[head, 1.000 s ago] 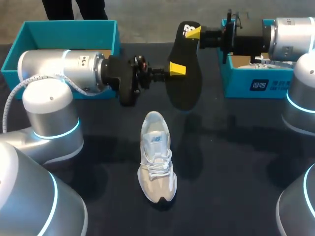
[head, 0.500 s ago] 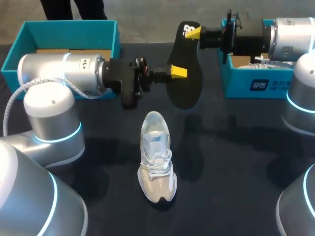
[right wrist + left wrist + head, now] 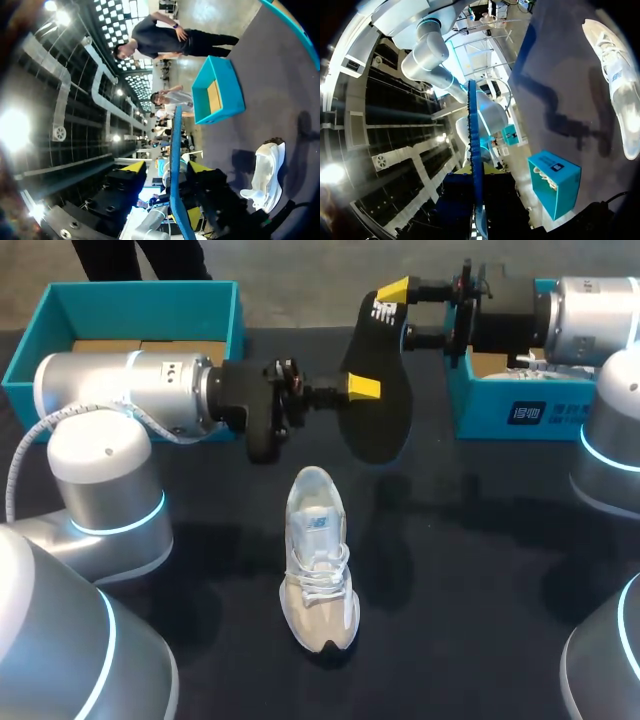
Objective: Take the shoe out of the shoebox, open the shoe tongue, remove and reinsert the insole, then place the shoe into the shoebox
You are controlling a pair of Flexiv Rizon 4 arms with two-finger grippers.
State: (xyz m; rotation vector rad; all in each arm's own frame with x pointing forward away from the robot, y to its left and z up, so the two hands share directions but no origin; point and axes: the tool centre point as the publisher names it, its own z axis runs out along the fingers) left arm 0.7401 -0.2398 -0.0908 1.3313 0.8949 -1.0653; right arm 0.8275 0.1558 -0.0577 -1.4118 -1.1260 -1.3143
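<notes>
**Q:** Jaws on each arm, quick?

**A:** Your left gripper (image 3: 362, 388) is clamped on the black insole (image 3: 375, 425), pinching one long edge about mid-length. That grip alone holds it in the air. Your right gripper (image 3: 400, 312) stands wide, one finger on either side of the insole's heel end. Its wrist view shows a gap on both sides, so it's gripping nothing.

**Q:** Where's the shoe?

**A:** The shoe (image 3: 318, 570) is out of the box, on the table (image 3: 480, 540) at 6 o'clock from the insole, toe at 6, heel at 12. A teal shoebox (image 3: 140, 300) sits at 10 o'clock. A second teal box (image 3: 510, 410), with something white inside, sits at 3.

**Q:** What can go wrong?

**A:** My read is that a single pinch on a floppy insole is weak. Swing your left arm fast and it may twist or slip out. Your right fingers straddle the heel end, so a sideways pull could snag it on them. I'd back the right arm toward 3 first. The tongue may also fold over the opening and block reinsertion.
</notes>
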